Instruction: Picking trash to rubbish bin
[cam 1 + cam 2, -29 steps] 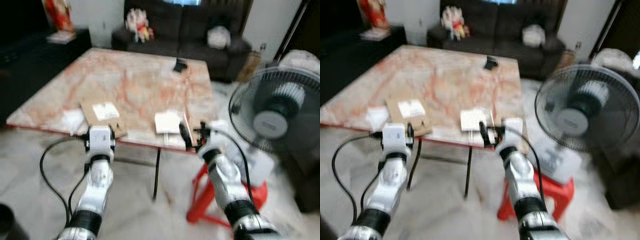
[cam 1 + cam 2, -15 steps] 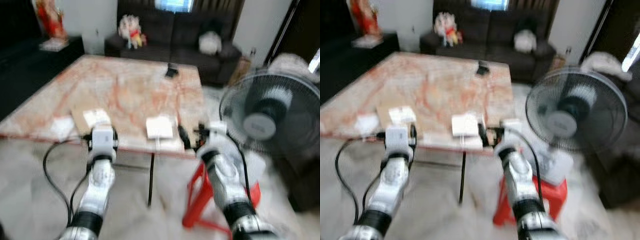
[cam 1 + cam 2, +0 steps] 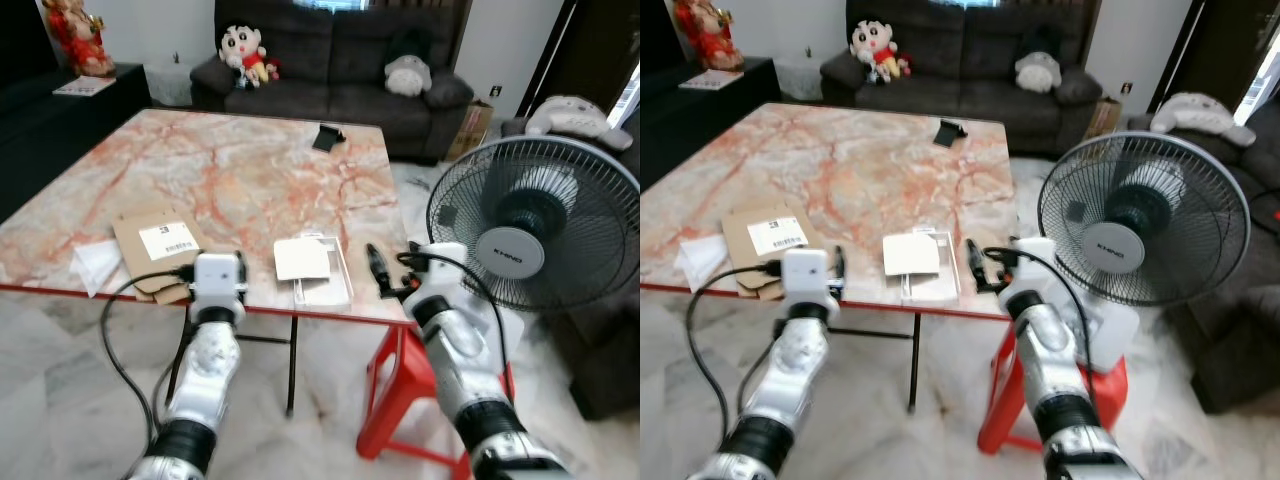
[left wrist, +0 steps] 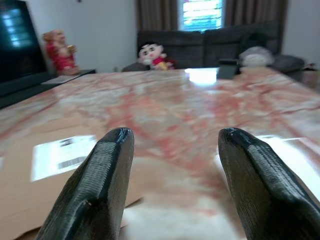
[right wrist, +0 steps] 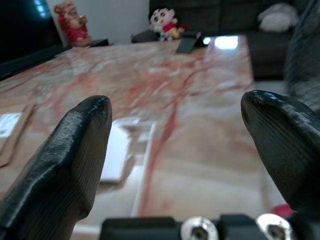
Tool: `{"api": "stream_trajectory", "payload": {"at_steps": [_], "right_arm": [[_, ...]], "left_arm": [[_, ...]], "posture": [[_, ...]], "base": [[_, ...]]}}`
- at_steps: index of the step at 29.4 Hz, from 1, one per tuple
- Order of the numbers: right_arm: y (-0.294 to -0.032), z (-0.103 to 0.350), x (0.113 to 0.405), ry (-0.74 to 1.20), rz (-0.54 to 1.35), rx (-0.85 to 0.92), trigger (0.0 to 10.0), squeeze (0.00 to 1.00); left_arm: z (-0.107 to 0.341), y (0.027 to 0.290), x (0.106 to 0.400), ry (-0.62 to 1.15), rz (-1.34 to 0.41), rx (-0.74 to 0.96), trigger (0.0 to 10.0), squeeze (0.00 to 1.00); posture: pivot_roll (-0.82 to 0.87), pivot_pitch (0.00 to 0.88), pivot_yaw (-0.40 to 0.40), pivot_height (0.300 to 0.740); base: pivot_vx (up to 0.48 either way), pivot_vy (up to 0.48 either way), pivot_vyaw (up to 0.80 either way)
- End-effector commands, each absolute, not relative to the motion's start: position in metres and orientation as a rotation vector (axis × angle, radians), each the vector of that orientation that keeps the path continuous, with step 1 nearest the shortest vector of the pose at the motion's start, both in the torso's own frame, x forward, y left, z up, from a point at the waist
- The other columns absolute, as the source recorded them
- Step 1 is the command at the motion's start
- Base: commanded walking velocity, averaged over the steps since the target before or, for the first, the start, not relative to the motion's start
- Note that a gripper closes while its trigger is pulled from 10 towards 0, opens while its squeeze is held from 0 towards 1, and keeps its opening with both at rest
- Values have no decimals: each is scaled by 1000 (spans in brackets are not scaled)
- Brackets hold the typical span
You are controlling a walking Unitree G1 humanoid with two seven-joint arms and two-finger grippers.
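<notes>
You're facing the marble surface (image 3: pixel 250 170), near edge right at your arms. Fan (image 3: pixel 535 225) stands off your right side on a red stool (image 3: pixel 395 400). Flat cardboard (image 3: pixel 160 245) lies near the front edge, crumpled white paper (image 3: pixel 95 265) just left of it, white tray (image 3: pixel 315 265) to its right. Left gripper (image 4: pixel 172 165): jaws apart, empty, at the cardboard's edge. Right gripper (image 5: pixel 175 150): jaws wide apart, empty, beside the tray.

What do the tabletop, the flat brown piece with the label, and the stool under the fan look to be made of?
The tabletop looks like polished marble or a marble-look surface: red veining, glossy reflections. The flat brown piece looks like matte cardboard, with a white barcode label. The red stool looks like smooth moulded plastic.
</notes>
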State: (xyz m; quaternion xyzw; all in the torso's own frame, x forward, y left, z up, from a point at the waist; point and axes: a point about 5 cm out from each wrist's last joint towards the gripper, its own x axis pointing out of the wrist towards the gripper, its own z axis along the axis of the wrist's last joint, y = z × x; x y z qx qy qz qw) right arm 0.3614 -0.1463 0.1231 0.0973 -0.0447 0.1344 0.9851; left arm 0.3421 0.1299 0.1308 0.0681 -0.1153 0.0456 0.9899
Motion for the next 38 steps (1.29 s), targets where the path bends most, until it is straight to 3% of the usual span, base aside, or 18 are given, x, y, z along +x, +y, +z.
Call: {"api": "stream_trajectory", "payload": {"at_steps": [1,20,38], "right_arm": [[-139,127,363,-97,290,210,10000,0],[-135,128,362,-120,302,179,10000,0],[-133,127,361,-122,310,155,10000,0]], "left_arm": [[134,135,344,-239,99,139,10000,0],[134,134,344,-242,84,144,10000,0],[136,131,344,-248,73,145,10000,0]], "posture": [[-30,22,-92,740],[-28,1,-82,740],[-28,0,-80,740]], "base": [[281,0,-788],[280,0,-103],[278,0,387]]}}
